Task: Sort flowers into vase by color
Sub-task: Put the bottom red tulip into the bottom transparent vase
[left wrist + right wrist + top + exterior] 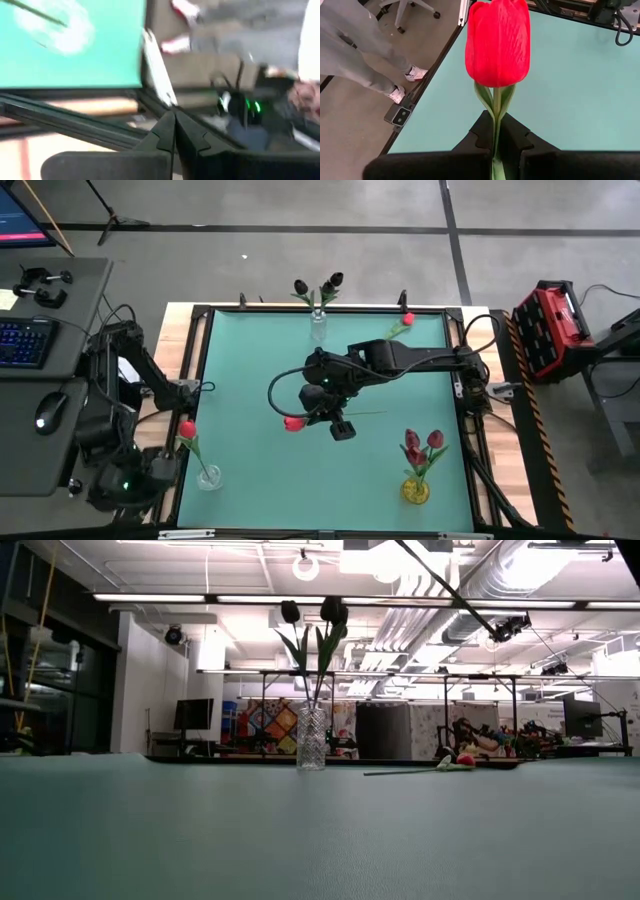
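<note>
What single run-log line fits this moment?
right gripper: shut on red tulip | left gripper: shut, off-table | next: red-flower vase

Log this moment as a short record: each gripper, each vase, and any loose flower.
right gripper: over mid-table, shut on the stem of a red tulip
left gripper: shut, empty, off the table's left edge
far-edge clear vase: holds black tulips
near-left clear vase: holds one red flower
near-right yellow vase: holds dark pink tulips
loose flower: red, lying near the table's far right corner
person: legs beside the table, in the right wrist view
</note>
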